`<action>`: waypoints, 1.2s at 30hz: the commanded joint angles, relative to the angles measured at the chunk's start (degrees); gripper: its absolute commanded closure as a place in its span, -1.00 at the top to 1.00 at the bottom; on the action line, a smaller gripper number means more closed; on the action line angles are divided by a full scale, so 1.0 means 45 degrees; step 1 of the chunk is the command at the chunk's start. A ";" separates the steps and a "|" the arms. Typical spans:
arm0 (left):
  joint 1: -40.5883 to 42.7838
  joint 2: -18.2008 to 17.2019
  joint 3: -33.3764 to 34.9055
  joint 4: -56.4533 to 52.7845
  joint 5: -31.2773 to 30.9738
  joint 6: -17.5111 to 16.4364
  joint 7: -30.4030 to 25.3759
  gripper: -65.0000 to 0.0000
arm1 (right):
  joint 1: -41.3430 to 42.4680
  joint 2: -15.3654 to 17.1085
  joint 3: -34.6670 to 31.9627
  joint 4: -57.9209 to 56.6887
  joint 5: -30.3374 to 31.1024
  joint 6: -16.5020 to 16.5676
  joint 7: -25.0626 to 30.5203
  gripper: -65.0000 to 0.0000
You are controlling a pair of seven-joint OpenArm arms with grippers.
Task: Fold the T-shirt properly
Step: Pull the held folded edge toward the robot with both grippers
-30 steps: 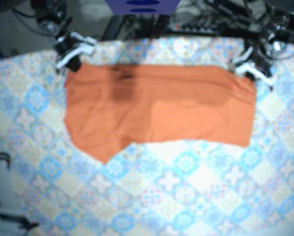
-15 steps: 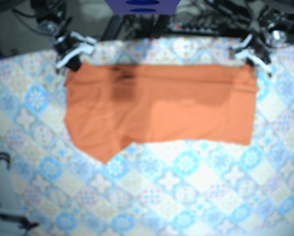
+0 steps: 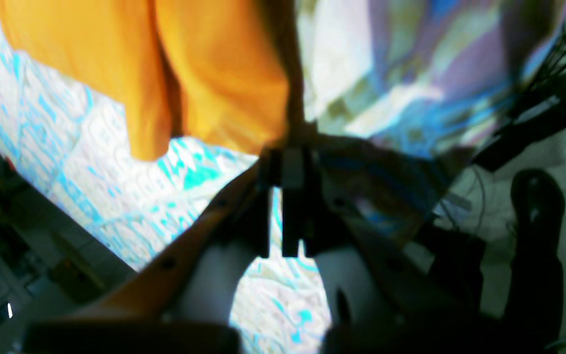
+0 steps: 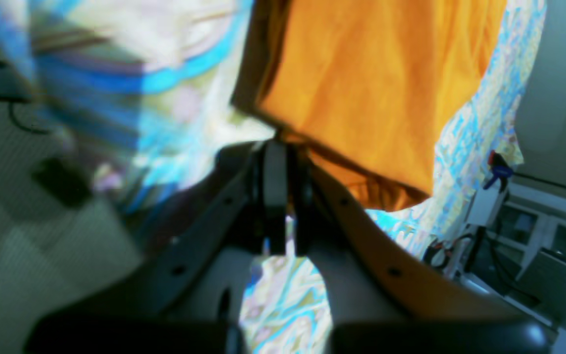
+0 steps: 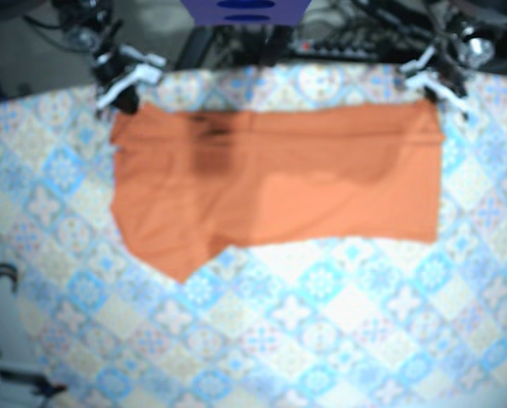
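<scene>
With jaws pressed together on both arms, the left gripper [image 3: 289, 157] is clamped on the T-shirt [image 5: 270, 183] corner at the upper right of the base view and the right gripper [image 4: 279, 147] on the corner at the upper left, the orange fabric edge meeting the fingertips in each wrist view. T-shirt lies spread wide across the upper half of the tile-patterned bench [image 5: 321, 323], top edge running between the two grippers, bottom edge dipping to a point at lower left; wrist views are blurry, so how deep each pinch goes can't be told
</scene>
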 commanded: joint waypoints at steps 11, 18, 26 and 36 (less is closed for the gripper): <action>0.1406 -0.0238 -0.1974 0.0166 0.0068 0.0169 -0.0821 -1.00 | -0.0748 0.0224 0.0483 0.0497 -0.0065 0.0303 0.0108 -0.99; 0.1640 -0.0258 -0.2052 0.0166 0.0088 0.0169 -0.0821 -1.00 | -0.1138 0.0322 0.0502 0.0497 -0.0045 -0.0263 0.0108 -0.99; 0.1738 -0.0394 -0.2052 0.0166 0.0029 0.0169 -0.0821 -1.00 | -0.1490 0.0498 0.0502 0.0478 -0.0006 -0.0341 0.0069 -0.99; 0.1777 -0.0414 -0.2033 0.0166 0.0068 0.0169 -0.0821 -1.00 | -0.1666 0.0498 0.0502 0.0497 -0.0006 -0.0361 0.0069 -0.99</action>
